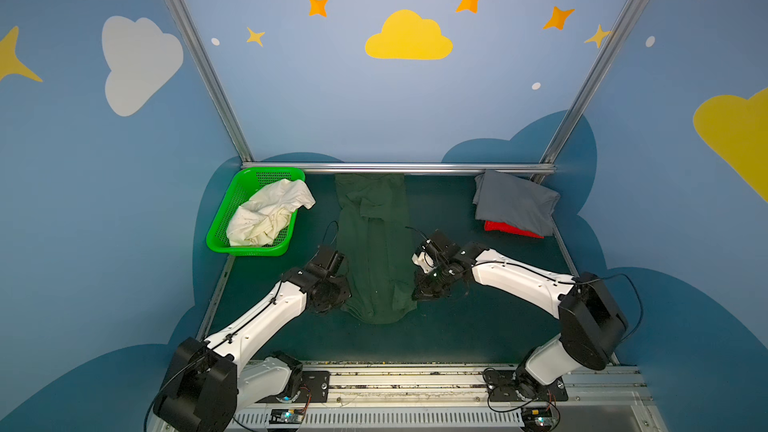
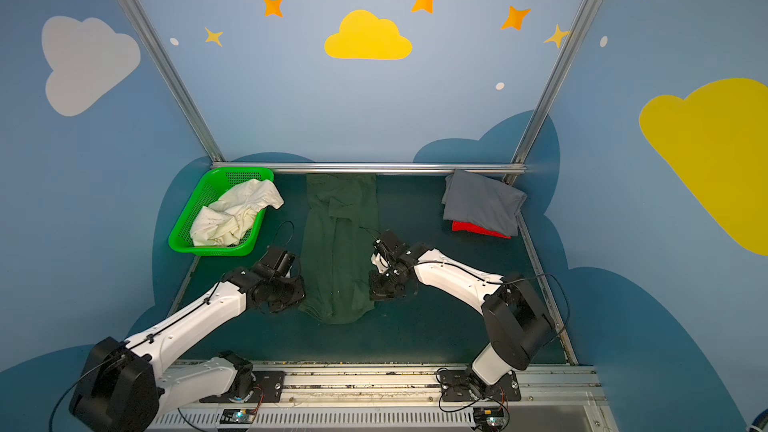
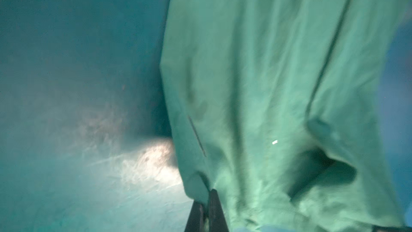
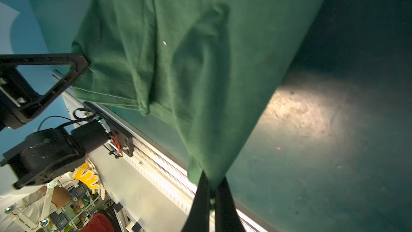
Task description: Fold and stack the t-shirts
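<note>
1. Green cloth is the job in hand: the dark green shirt (image 1: 374, 251) lies as a long narrow strip down the middle of the mat (image 1: 457, 334) in both top views. Its far end is by the rail (image 1: 399, 168) and its hem is toward the bottom of the frame.
2. On the hem's left corner the left gripper (image 3: 208, 199) is clamped tight. The right gripper (image 4: 211, 188) is clamped on the right corner, with cloth bunched between its jaws.
3. The step looks like folding the hem up over the strip. Raise both corners together and level, so the cloth does not twist.
4. Carry them toward the top of the frame only until the edges meet, since overshooting would push cloth against the rail.
5. Hold the corners well apart, because slack in the middle would likely leave a wrinkle.
6. Mind the neighbours: the grey shirt (image 1: 515, 201) sits folded on the red shirt (image 1: 511, 229) at the mat's upper right. The cream shirt (image 1: 270, 214) lies crumpled in the basket (image 1: 218, 234) at its upper left.
</note>
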Robot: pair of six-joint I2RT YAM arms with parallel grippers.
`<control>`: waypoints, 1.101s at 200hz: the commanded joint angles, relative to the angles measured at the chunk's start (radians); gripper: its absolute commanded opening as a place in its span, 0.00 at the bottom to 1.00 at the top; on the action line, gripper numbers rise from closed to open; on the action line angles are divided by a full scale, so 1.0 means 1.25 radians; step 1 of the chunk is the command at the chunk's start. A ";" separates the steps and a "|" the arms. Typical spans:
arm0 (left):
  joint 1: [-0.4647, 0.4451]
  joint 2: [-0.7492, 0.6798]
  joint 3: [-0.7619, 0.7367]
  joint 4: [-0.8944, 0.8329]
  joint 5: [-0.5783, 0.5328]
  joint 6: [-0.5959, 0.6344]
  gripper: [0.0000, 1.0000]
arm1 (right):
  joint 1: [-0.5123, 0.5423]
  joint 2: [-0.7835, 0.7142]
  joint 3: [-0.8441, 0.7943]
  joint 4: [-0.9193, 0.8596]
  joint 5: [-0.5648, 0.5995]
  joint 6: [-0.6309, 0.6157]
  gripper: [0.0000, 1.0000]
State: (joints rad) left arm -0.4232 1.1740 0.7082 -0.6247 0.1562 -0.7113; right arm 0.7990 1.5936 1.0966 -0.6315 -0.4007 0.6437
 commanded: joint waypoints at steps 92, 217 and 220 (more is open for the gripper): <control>0.126 0.120 0.145 0.050 0.033 0.026 0.03 | -0.068 0.114 0.143 0.024 -0.039 -0.049 0.00; 0.154 0.226 0.223 0.092 0.069 0.019 0.03 | -0.123 0.210 0.259 -0.009 -0.056 -0.074 0.00; 0.154 0.229 0.225 0.092 0.070 0.018 0.03 | -0.124 0.213 0.260 -0.011 -0.056 -0.075 0.00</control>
State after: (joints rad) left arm -0.2382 1.4403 0.9619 -0.5201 0.2466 -0.6922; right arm 0.6533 1.8393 1.3785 -0.6197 -0.4564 0.5694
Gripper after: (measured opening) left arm 0.048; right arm 0.047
